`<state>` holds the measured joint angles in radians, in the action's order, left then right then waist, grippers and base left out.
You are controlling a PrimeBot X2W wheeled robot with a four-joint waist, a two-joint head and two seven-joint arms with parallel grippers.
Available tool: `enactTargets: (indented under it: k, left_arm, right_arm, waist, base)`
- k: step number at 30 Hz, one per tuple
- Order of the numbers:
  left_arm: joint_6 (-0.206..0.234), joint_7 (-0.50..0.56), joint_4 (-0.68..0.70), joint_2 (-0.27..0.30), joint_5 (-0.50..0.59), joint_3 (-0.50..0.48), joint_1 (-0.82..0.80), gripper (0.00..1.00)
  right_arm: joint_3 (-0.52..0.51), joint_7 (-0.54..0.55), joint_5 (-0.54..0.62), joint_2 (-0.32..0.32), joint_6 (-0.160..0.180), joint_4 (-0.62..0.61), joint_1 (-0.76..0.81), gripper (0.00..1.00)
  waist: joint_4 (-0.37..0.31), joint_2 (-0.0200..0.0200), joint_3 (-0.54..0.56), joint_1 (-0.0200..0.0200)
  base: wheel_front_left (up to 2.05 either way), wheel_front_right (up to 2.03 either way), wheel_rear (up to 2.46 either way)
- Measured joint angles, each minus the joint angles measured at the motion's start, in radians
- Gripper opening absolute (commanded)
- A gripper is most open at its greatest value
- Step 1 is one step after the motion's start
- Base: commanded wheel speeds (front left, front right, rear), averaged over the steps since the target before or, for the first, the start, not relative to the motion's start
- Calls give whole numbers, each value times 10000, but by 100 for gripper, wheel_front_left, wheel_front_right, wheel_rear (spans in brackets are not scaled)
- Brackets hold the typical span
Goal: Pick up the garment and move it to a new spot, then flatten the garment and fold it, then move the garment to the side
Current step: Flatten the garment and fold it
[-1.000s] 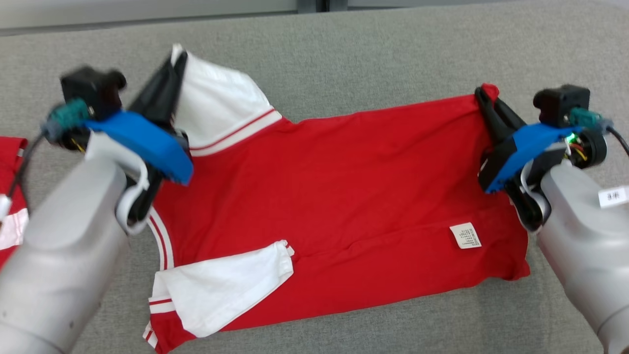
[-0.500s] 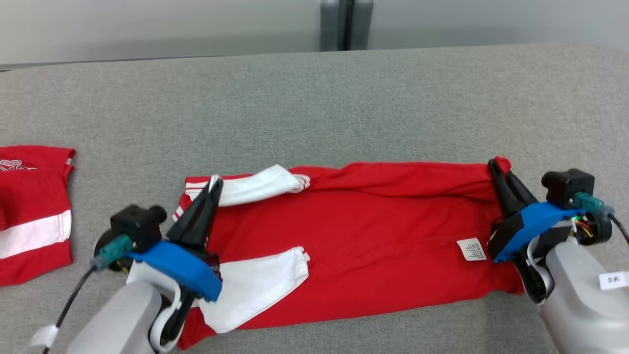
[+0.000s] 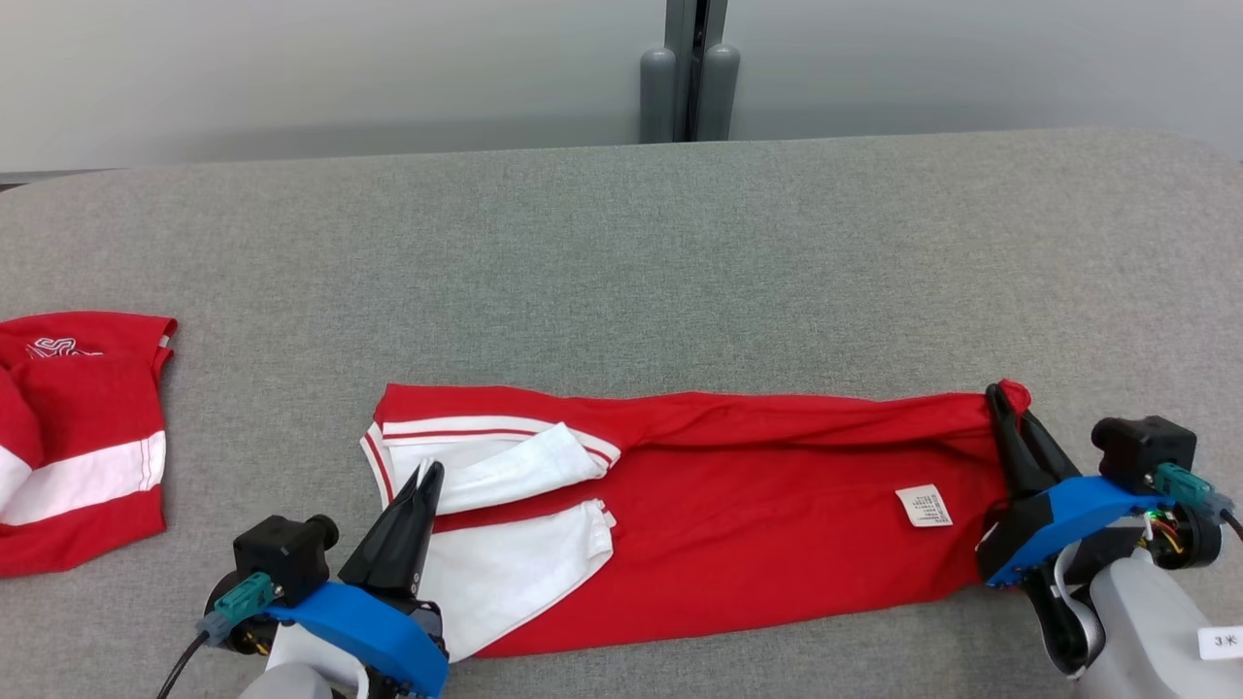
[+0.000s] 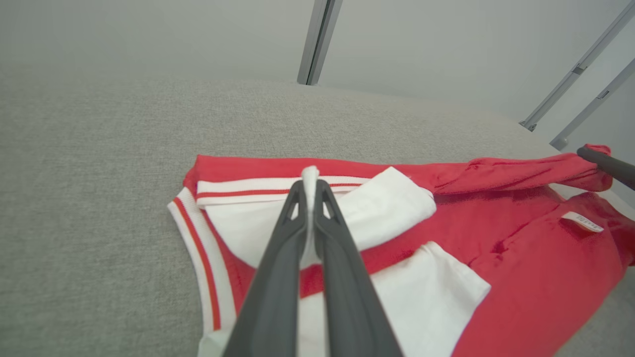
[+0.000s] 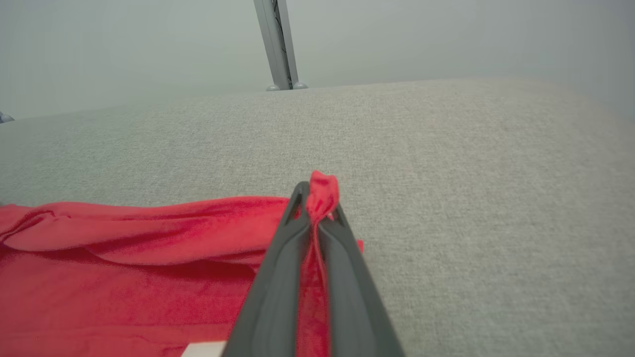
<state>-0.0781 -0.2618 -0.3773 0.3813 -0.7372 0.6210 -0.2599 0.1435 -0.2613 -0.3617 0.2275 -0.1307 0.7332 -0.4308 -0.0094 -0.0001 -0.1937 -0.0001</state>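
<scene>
1. my left pincer, lower left of the frame, pinches the garment's white edge.
2. my right pincer, lower right, pinches its red corner.
3. the garment lies across the lower middle.

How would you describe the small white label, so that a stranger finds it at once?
On the grey table lies a long red garment with white sleeves at its left end. Near its right end, beside the right tool that grips the corner, sits the small white label. It is the only white patch there, square, with tiny printed lines.
</scene>
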Motion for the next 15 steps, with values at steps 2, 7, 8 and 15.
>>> enactTargets:
  k: [2,7,8,15]
  left_arm:
    - [79,2,75,-25,29,-117,238,25]
    - [364,0,476,-178,462,-769,679,100]
    - [437,0,604,-240,573,-1028,785,100]
    - [709,0,1593,-895,2240,-3204,1427,100]
  right_arm:
    - [-207,0,-4,-52,0,-236,275,100]
    - [-573,0,-12,-58,0,-1064,799,100]
    - [-637,0,-10,-58,0,-1281,857,100]
    - [-836,-2,75,17,0,-1592,909,100]
  waist:
    - [-21,0,70,0]
    - [-64,0,144,0]
    - [-79,0,153,0]
    - [-86,0,250,0]
  base:
    - [0,0,0]
    - [0,0,0]
    - [0,0,0]
    - [0,0,0]
